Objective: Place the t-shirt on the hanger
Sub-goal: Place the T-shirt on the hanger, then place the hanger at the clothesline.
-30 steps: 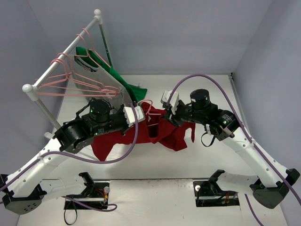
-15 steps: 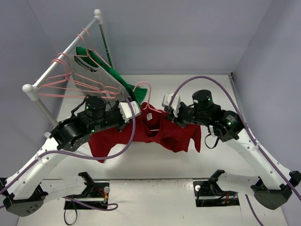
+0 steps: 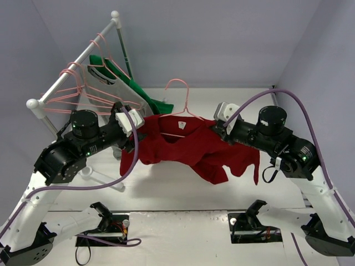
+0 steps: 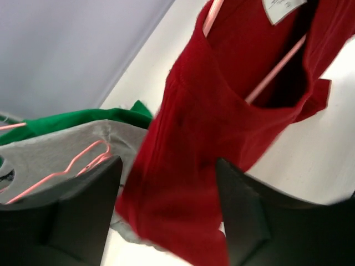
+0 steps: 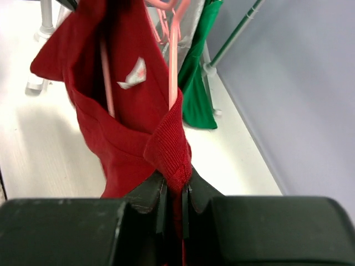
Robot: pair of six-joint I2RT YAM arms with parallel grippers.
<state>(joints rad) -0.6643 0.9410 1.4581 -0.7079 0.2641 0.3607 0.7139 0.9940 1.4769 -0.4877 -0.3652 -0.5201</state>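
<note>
The dark red t-shirt (image 3: 188, 147) hangs spread out above the table between my two grippers. The pink hanger (image 3: 180, 105) stands upright in its neck opening, hook on top and wire arms inside the cloth. My right gripper (image 3: 220, 126) is shut on the ribbed collar edge (image 5: 172, 149), with the hanger wire (image 5: 173, 66) just above it. My left gripper (image 3: 132, 126) is at the shirt's left shoulder. Its fingers (image 4: 72, 216) stand wide apart, and the red cloth (image 4: 188, 183) hangs loose between them, not pinched.
A white rail (image 3: 72, 64) on a stand at the back left carries several more pink hangers (image 3: 83, 100), a grey t-shirt (image 3: 113, 83) and a green garment (image 3: 141, 94). These hang close behind my left gripper. Purple cables loop over both arms.
Both arms have moved apart and upward, stretching the shirt wide and lifting it. The hanger has risen upright. My left gripper has opened; the right one has closed on the collar.
</note>
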